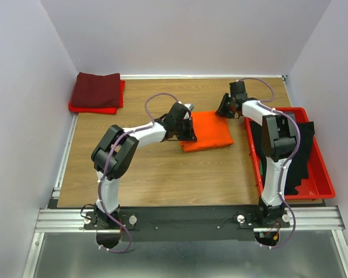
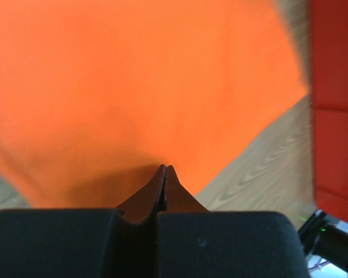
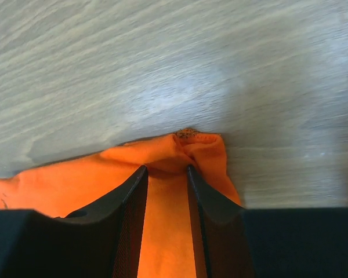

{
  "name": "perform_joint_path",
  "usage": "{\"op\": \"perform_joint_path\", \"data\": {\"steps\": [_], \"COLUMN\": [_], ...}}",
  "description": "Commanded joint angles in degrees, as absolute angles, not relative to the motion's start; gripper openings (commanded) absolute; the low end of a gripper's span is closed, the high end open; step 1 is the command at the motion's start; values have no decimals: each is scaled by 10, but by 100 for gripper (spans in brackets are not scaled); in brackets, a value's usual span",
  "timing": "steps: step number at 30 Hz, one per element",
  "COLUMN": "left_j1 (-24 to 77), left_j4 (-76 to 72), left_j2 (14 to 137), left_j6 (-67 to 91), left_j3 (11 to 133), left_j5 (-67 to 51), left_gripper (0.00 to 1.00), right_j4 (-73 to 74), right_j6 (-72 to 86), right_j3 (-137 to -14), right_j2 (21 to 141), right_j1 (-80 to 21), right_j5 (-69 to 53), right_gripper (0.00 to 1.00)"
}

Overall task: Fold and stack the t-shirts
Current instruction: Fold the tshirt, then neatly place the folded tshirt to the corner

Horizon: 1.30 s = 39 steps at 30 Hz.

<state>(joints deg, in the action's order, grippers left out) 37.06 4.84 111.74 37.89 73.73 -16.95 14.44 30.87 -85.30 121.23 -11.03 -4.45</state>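
A bright orange t-shirt [image 1: 207,132] lies folded into a rough rectangle in the middle of the wooden table. My left gripper [image 1: 191,128] is at the shirt's left edge. In the left wrist view its tips [image 2: 165,168] are pressed together, with no cloth visibly between them and the orange shirt [image 2: 139,81] filling the view beyond. My right gripper [image 1: 221,111] is at the shirt's far right corner. Its jaws [image 3: 166,169] stand apart astride that corner, and orange cloth [image 3: 64,185] bunches between and ahead of the tips.
A folded maroon t-shirt [image 1: 97,90] rests on a red one [image 1: 93,108] at the back left corner. A red plastic tray [image 1: 322,174] by the right wall holds black t-shirts [image 1: 296,156] and a bit of green cloth [image 1: 260,168]. White walls enclose the table.
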Motion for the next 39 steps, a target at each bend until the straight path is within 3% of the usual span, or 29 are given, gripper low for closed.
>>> {"op": "perform_joint_path", "data": {"steps": [1, 9, 19, 26, 27, 28, 32, 35, 39], "left_j1": [376, 375, 354, 323, 316, 310, 286, 273, 269], "left_j4": [4, -6, 11, 38, 39, 40, 53, 55, 56], "left_j2": [1143, 1125, 1080, 1049, 1048, 1046, 1045, 1064, 1103], "left_j6": [402, 398, 393, 381, 379, 376, 357, 348, 342], "left_j3": [687, 677, 694, 703, 700, 694, 687, 686, 700], "left_j5": [-180, -178, -198, -184, -182, -180, -154, -140, -149], "left_gripper": [0, 0, 0, 1, 3, 16, 47, 57, 62], "right_j4": [154, 155, 113, 92, 91, 89, 84, 85, 84], "right_j6": [312, 311, 355, 374, 377, 380, 379, 376, 374], "right_j3": [-849, -802, -545, -455, -447, -444, -440, -446, -449], "right_j2": [1224, 1115, 900, 927, 930, 932, 919, 907, 900], "right_j1": [-100, -101, -133, -133, -132, -132, -133, -133, -133], "right_j5": [-42, -43, -51, -16, -16, -15, -25, -33, -46], "right_gripper": [40, 42, 35, 27, 27, 27, 27, 27, 28]}}
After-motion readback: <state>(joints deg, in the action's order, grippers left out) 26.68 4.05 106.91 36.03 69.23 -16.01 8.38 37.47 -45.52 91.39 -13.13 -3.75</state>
